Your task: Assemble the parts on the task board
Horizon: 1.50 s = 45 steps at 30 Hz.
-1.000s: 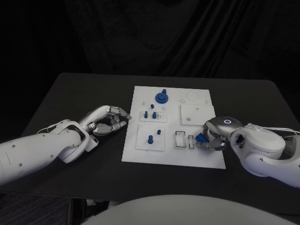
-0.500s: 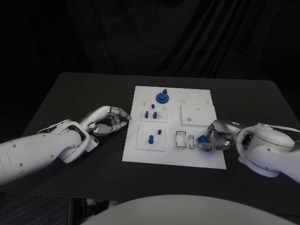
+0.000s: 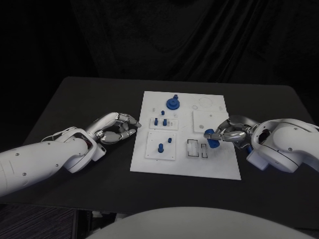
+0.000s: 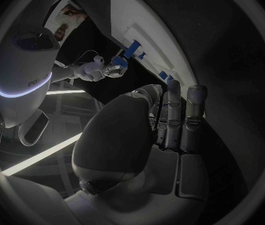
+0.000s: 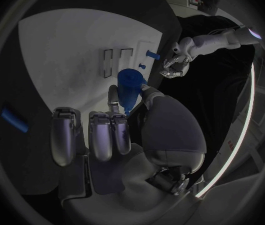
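The black table [image 3: 73, 99] carries the white task board [image 3: 185, 167] at its centre. The left arm [image 3: 30, 162] lies over the table beside the board's left edge; the right arm [image 3: 296, 147] reaches in over the board's right edge.

The head view shows blue parts standing in the board: a round part [image 3: 173, 103] near the far edge, small pegs [image 3: 159, 121] below it, and 2 pegs [image 3: 159, 147] in the lower left square plate. The right wrist view shows 2 rectangular slots [image 5: 117, 62] in the board beyond the fingers.

The left hand [image 3: 116, 128] has its fingers curled inward and holds nothing. The right hand [image 3: 228, 133] pinches a blue part [image 5: 130, 83] between thumb and fingers above the board.
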Available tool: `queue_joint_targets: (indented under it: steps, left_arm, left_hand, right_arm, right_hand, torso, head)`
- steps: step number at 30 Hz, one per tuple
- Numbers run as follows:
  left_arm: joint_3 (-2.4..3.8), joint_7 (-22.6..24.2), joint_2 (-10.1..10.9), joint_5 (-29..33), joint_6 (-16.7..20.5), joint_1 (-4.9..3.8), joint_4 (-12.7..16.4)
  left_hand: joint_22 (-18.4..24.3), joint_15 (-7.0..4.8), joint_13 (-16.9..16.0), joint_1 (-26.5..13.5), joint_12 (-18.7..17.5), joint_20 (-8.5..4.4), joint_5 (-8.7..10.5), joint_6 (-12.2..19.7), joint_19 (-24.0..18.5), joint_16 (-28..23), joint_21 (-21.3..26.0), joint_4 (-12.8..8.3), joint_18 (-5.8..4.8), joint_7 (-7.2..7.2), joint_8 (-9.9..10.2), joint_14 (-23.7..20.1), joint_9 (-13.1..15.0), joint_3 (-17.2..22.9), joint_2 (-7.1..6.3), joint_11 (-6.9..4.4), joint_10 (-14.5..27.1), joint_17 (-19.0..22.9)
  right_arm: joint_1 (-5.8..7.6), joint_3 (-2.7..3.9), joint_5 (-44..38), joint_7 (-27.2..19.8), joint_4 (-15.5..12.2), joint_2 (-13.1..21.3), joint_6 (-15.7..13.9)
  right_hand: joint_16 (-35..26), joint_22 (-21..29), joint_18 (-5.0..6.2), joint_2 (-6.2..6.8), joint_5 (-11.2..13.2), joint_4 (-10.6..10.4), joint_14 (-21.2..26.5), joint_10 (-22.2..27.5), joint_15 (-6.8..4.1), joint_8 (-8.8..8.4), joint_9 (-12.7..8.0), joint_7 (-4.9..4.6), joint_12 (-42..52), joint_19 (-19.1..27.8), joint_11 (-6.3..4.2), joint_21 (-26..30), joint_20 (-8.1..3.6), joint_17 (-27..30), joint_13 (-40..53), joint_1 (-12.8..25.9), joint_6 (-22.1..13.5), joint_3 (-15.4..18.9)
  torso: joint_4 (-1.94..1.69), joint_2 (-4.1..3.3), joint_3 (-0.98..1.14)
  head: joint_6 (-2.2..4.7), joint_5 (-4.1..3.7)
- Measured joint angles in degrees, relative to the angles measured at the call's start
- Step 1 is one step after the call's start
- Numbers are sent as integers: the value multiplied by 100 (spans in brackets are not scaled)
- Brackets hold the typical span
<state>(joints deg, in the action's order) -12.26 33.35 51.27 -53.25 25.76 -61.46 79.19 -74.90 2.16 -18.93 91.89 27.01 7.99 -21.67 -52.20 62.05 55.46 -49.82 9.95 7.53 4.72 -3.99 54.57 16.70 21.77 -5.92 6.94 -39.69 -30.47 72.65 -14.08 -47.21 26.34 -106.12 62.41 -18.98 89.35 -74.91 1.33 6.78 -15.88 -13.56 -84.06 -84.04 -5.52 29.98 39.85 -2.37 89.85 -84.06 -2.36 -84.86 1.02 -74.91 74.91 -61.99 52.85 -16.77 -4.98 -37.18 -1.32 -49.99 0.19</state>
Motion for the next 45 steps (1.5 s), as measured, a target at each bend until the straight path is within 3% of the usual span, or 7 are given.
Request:
queue_joint_targets:
  steps: [13,17,19,23,29,30,45]
  left_arm:
    - [1,0,-18,0,-2,2,-16]
    - [1,0,-28,0,-5,2,-16]
    - [-1,0,-28,0,-6,3,-16]
    - [-1,0,-20,0,-7,3,-15]
    - [1,0,-18,0,-9,3,-13]
    - [1,0,-18,0,-10,3,-13]
    - [1,0,-22,0,-16,3,-16]
  left_hand:
    - [0,0,10,0,22,0,0,0,0,0,0,-16,0,0,0,0,-7,16,0,0,0,0]
    - [0,0,10,0,22,0,0,0,0,0,0,-16,0,0,0,0,-7,16,0,0,0,0]
    - [0,0,10,0,22,0,0,0,0,0,0,-16,0,0,0,0,-7,16,0,0,0,0]
    - [0,0,10,0,22,0,0,0,0,0,0,-16,0,0,0,0,-7,16,0,0,0,0]
    - [0,0,9,0,22,0,0,0,0,0,0,-16,0,0,0,0,-7,16,0,0,0,0]
    - [0,0,9,0,22,0,0,0,0,0,0,-16,0,0,0,0,-7,16,0,0,0,0]
    - [0,0,16,0,22,0,0,-1,0,0,0,-16,0,42,0,0,-12,16,0,0,0,0]
  right_arm:
    - [37,-7,1051,-192,139,-306,-283]
    - [17,-7,1170,-195,220,-453,-299]
    - [-12,-7,1210,-184,255,-506,-291]
    - [-65,-10,1234,-128,296,-574,-229]
    - [-131,-10,1140,-1,308,-618,-74]
    - [-137,-11,1113,21,308,-619,-48]
    - [-191,-13,595,334,301,-633,305]
  right_hand:
    - [-17,1,1,-78,2,-18,0,0,0,-75,58,38,0,0,0,107,0,0,0,78,-49,-18]
    - [-41,1,1,-101,2,-18,0,2,0,-81,95,6,0,0,2,189,0,0,0,101,-142,-18]
    - [-41,0,1,-143,2,-17,6,4,5,-119,98,-25,0,0,61,251,0,0,0,141,-213,-18]
    - [-86,1,1,-224,3,-33,19,-1,60,-154,125,-82,0,8,107,373,35,0,4,142,-330,149]
    - [-129,1,33,-228,1,8,-9,1,95,-182,127,-138,0,9,145,466,76,0,4,138,-449,308]
    - [-129,1,97,-228,1,5,4,1,107,-185,127,-138,0,1,146,481,83,0,4,138,-450,311]
    - [-151,1,94,-288,-2,-74,11,1,155,-199,158,-180,0,1,185,607,125,0,3,278,-592,534]
  torso:
    - [-27,-3,-18]
    - [-35,-10,-18]
    - [-35,-13,-17]
    - [-29,-12,-13]
    - [-12,-12,-10]
    - [-9,-11,-9]
    - [-10,3,-4]
  head:
    - [0,-28]
    - [0,-41]
    - [0,-30]
    - [0,7]
    - [0,26]
    - [0,27]
    - [0,16]
